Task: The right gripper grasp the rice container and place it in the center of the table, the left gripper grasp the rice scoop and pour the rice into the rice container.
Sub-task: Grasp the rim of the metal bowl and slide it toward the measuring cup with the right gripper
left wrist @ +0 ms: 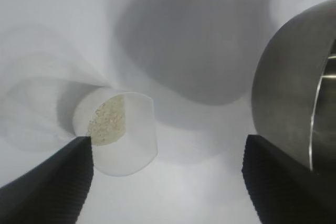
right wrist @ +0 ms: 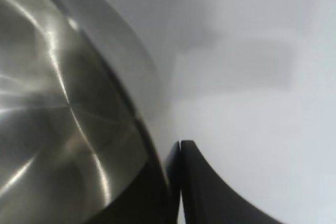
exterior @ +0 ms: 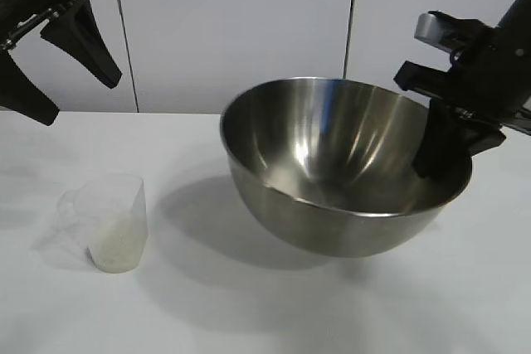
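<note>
The rice container [exterior: 332,163], a big shiny steel bowl, is right of the table's middle, tipped so its inside faces the camera. My right gripper [exterior: 431,167] is shut on its right rim, one finger inside and one outside; in the right wrist view the right gripper [right wrist: 174,153] pinches the rice container [right wrist: 63,119] at its edge. The rice scoop [exterior: 108,221], a clear plastic cup, stands at front left with the rice [exterior: 116,246] in its bottom. High above it, my left gripper [exterior: 79,99] hangs open and holds nothing. Under the left gripper [left wrist: 168,145] I see the rice scoop [left wrist: 118,135] and its rice [left wrist: 107,121].
The white table [exterior: 274,312] has free room along the front and between cup and bowl. A pale panelled wall [exterior: 232,31] stands behind. The bowl [left wrist: 286,108] lies close beside one left finger [left wrist: 278,182] in the left wrist view.
</note>
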